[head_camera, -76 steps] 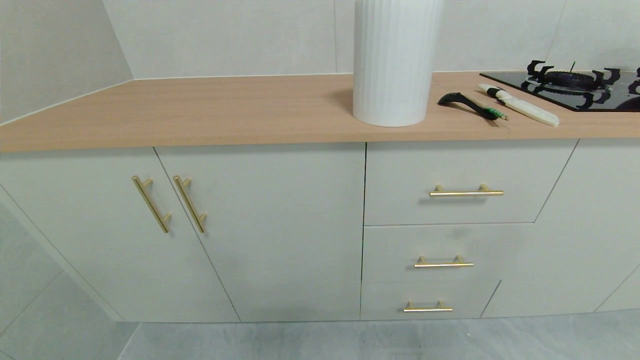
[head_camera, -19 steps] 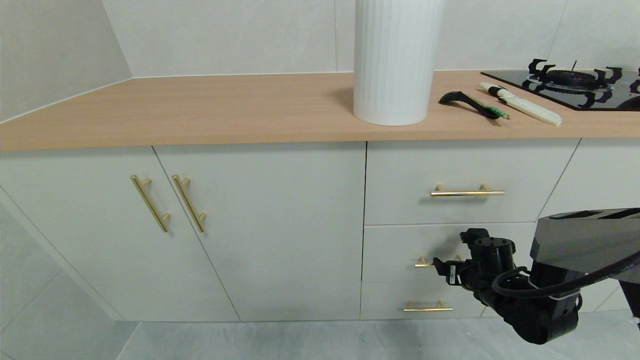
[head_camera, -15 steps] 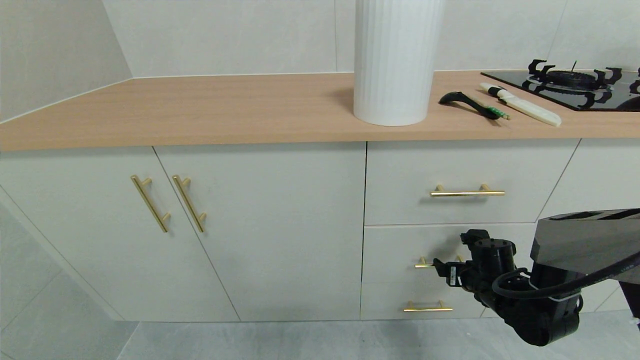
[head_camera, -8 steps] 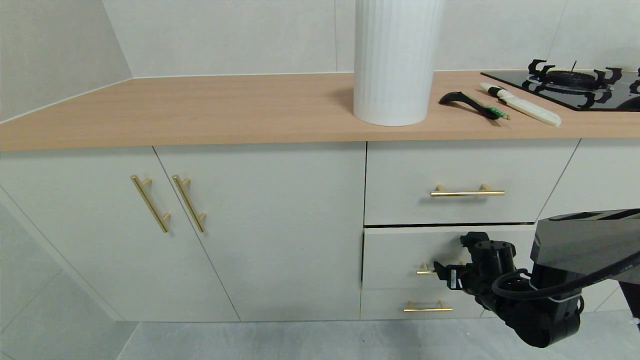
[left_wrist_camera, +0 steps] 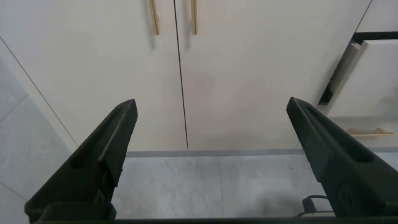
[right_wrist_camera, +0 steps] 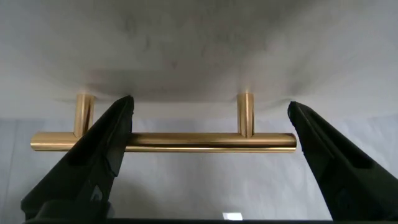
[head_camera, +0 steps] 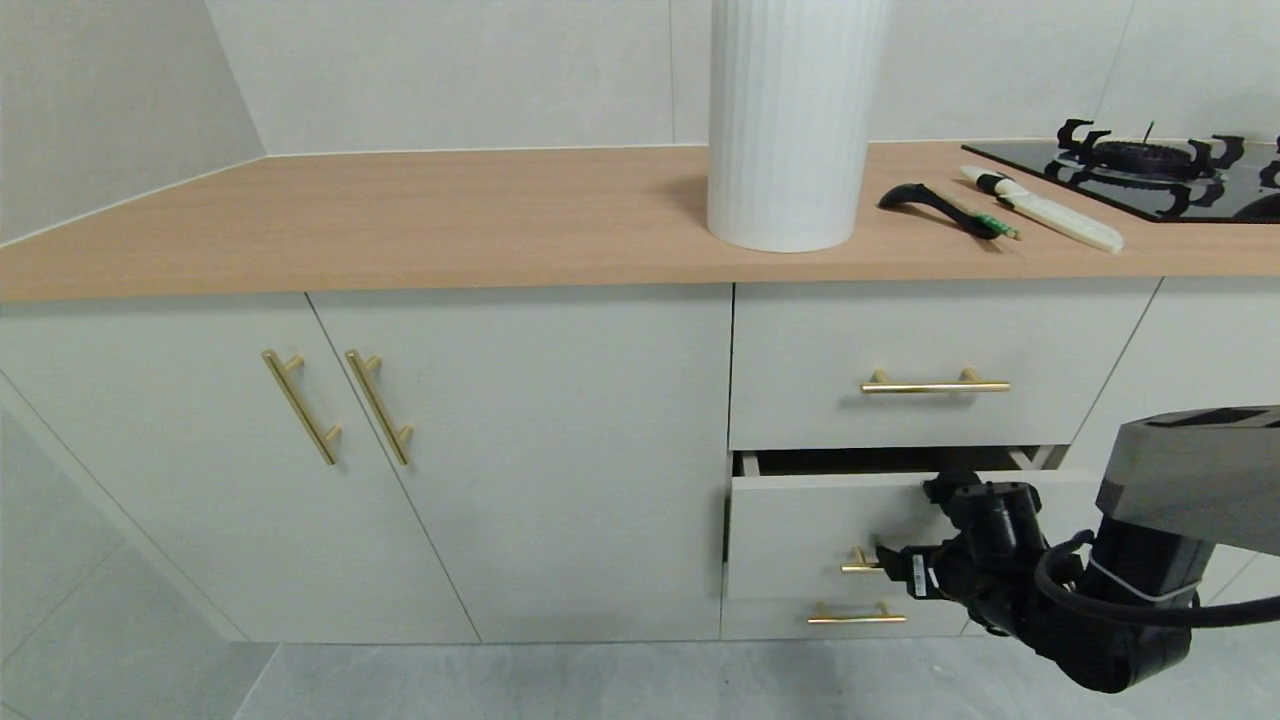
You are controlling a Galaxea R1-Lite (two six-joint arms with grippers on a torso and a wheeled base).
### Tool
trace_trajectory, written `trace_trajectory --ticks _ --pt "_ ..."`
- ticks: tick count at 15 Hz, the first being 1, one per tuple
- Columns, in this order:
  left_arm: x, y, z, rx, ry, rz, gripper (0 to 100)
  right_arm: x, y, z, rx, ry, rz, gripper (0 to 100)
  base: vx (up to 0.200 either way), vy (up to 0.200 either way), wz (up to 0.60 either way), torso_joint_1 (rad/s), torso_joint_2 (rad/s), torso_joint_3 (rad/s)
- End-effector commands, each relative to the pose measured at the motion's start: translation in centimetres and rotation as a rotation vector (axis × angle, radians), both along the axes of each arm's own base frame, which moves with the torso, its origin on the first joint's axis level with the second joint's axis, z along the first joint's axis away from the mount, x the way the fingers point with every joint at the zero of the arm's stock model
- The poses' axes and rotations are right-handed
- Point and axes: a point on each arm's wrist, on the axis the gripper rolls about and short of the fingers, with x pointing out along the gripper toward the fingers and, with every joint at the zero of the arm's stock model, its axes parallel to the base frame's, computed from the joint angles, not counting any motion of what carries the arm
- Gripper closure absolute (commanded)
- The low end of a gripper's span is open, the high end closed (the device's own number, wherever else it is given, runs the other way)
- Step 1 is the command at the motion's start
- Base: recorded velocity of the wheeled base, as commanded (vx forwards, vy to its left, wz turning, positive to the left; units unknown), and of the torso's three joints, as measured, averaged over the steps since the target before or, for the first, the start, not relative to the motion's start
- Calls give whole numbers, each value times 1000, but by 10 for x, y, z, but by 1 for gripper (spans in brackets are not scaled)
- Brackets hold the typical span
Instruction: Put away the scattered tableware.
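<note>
Pale cabinet fronts run under a wooden countertop (head_camera: 450, 215) against a tiled wall. The scattered tableware lies on that top: a black utensil (head_camera: 935, 208) and a white knife (head_camera: 1050, 212) side by side, at 3 o'clock from a tall ribbed white vase (head_camera: 785, 120), with a gas hob (head_camera: 1150, 170) further round at 2 o'clock.

The head view shows the middle drawer (head_camera: 800, 530) standing partly out, a dark gap along its top edge, and the right gripper (head_camera: 885, 558) at its brass handle (head_camera: 860, 566). The right wrist view adds the detail. The bar runs crosswise in front of the drawer face, and the jaws are spread wide along it, not clamped, one finger overlapping the bar's end.

The left wrist view shows the left gripper (left_wrist_camera: 208, 106) released, jaws wide, low before the double doors (left_wrist_camera: 180, 74) with grey floor (left_wrist_camera: 205, 186) beneath, well apart from the drawers.

The top drawer (head_camera: 900, 340) sits shut at 12 o'clock from the open one, the bottom drawer (head_camera: 780, 618) shut at 6. Open floor lies in front of the cabinets.
</note>
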Motion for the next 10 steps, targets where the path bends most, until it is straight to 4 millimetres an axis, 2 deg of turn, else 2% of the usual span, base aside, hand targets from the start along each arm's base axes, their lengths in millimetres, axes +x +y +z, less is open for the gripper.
trace_trajectory --ticks 1,5,6,8,10 --pt "0 0 0 0 1 1 0 -8 -2 30 20 -19 15 0 0 0 0 0 0 0" --pt "0 0 0 0 1 1 0 -36 -8 85 55 35 83 0 0 0 0 0 0 0" --pt "0 0 0 0 1 1 0 -48 -10 109 65 9 102 0 0 0 0 0 0 0" --pt "0 0 0 0 1 1 0 -59 -11 137 82 -55 116 0 0 0 0 0 0 0" --pt "0 0 0 0 1 1 0 -65 -12 151 95 -108 120 0 0 0 0 0 0 0"
